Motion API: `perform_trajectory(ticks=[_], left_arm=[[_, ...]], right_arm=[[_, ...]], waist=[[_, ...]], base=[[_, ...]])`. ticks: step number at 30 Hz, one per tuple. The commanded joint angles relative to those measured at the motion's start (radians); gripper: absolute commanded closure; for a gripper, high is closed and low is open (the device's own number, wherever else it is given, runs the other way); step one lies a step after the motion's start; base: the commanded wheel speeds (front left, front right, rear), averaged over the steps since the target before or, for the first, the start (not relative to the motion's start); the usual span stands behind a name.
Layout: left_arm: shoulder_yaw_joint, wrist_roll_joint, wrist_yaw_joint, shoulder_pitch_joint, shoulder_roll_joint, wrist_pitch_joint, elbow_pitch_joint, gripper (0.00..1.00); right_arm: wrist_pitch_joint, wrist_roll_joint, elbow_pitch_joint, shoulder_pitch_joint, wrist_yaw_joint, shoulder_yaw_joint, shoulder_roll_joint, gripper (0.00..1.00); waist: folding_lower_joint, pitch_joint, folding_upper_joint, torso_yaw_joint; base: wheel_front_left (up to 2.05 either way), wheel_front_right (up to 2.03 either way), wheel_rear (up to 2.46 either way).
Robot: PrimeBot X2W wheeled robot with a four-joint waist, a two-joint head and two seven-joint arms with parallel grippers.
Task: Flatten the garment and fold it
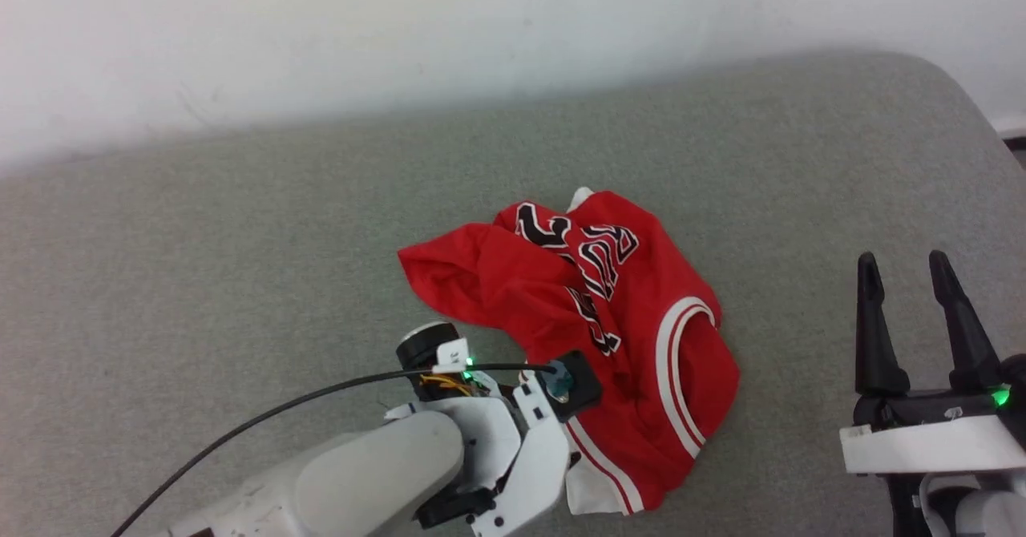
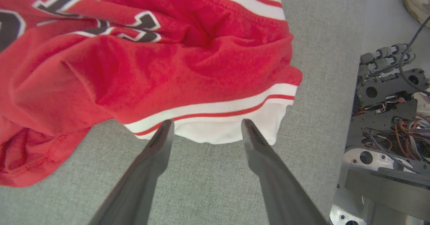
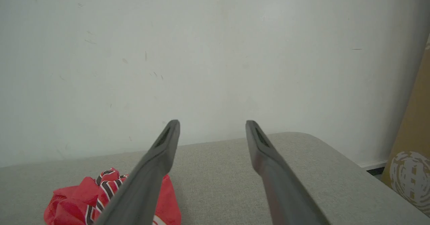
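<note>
The garment (image 1: 577,320) lies crumpled in the middle of the grey padded table (image 1: 240,240), red with black-and-white print and red-white striped trim. In the left wrist view the garment (image 2: 168,67) is close up, and a white sleeve edge (image 2: 218,132) faces my left gripper (image 2: 205,124). That gripper is open, its two fingertips just at the sleeve edge, nothing pinched between them. In the head view the left wrist (image 1: 513,433) covers the garment's near edge. My right gripper (image 1: 902,260) stands open and empty to the garment's right. Its wrist view shows the right gripper (image 3: 211,122) and the garment (image 3: 74,201) at the lower left.
A white wall (image 1: 401,40) rises behind the table's far edge. A black cable (image 1: 280,409) runs along the left arm. Beside the table stand the robot's base with exposed wiring (image 2: 386,110), a shoe (image 2: 418,1) on the floor and a brown cardboard box (image 3: 413,151).
</note>
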Motion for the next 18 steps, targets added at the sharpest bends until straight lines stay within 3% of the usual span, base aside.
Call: perform_trajectory(ticks=[1, 4, 10, 15, 16, 17, 18], left_arm=[[-0.016, -0.010, -0.006, -0.018, -0.006, 0.013, 0.007, 0.00], [-0.037, -0.005, -0.006, -0.032, -0.030, 0.064, 0.032, 0.00], [-0.040, 0.104, -0.006, 0.032, -0.088, 0.162, 0.075, 0.00], [-0.040, 0.185, -0.006, 0.078, -0.102, 0.227, 0.109, 0.00], [-0.040, 0.191, -0.006, 0.090, -0.101, 0.241, 0.108, 0.89], [-0.040, 0.185, -0.006, 0.100, -0.098, 0.254, 0.102, 1.00], [-0.040, 0.174, -0.006, 0.100, -0.093, 0.248, 0.094, 1.00]], right_arm=[[-0.005, 0.008, -0.005, -0.019, -0.001, -0.001, 0.002, 0.00], [-0.005, 0.011, -0.007, -0.034, -0.001, -0.001, 0.002, 0.00], [-0.005, 0.016, -0.006, -0.062, -0.001, 0.002, 0.002, 0.00], [-0.005, 0.018, -0.002, -0.078, -0.001, 0.006, 0.002, 0.00], [-0.005, 0.019, -0.001, -0.079, -0.001, 0.006, 0.002, 0.00], [-0.005, 0.019, 0.001, -0.078, -0.001, 0.006, 0.002, 0.00], [-0.005, 0.019, 0.001, -0.076, -0.001, 0.003, 0.002, 0.00]], waist=[[-0.0001, 0.034, -0.0001, -0.024], [-0.0001, 0.058, -0.0001, -0.035], [-0.0001, 0.106, -0.0001, -0.050], [-0.0001, 0.126, -0.0001, -0.054], [-0.0001, 0.126, -0.0001, -0.054], [-0.0001, 0.123, -0.0001, -0.052], [-0.0001, 0.120, -0.0001, -0.049]], base=[[0.00, 0.00, 0.00], [0.00, 0.00, 0.00], [0.00, 0.00, 0.00], [0.00, 0.00, 0.00], [0.00, 0.00, 0.00], [0.00, 0.00, 0.00], [0.00, 0.00, 0.00]])
